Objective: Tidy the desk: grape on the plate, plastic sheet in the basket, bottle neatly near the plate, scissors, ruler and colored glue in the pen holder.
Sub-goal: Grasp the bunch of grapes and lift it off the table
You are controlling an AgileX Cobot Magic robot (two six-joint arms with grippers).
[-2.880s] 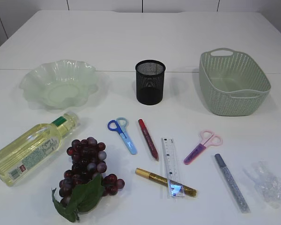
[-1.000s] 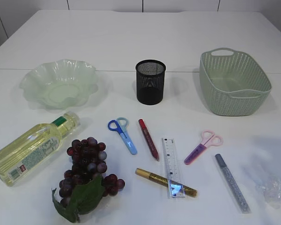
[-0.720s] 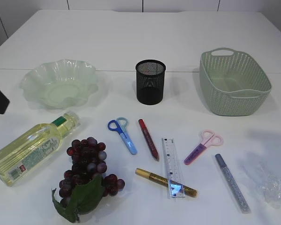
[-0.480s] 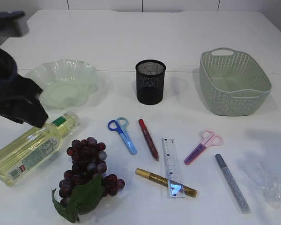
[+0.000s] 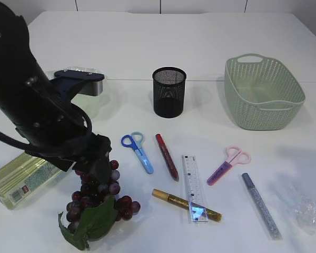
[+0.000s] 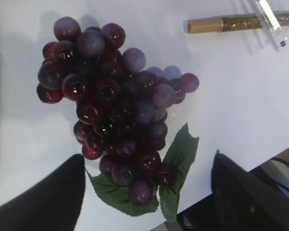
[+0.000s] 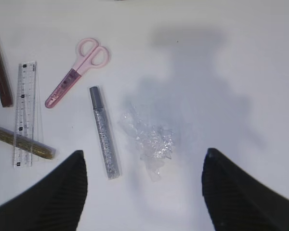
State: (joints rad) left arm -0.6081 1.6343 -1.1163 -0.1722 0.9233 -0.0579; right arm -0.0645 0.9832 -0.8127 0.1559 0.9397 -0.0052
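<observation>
Presently: left hand (image 6: 147, 192), fingers spread empty, poised over the dark-red grape bunch with green leaf (image 6: 115, 115) at near left, evidently for grasping; right hand (image 7: 144, 192) open above crumpled clear plastic sheet (image 7: 149, 142).

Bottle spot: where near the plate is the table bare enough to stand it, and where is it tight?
Bare table lies between the plate and the pen holder, and behind both. It is crowded in front: the left arm covers the bottle and grapes, with blue scissors, glue pens and ruler alongside.
</observation>
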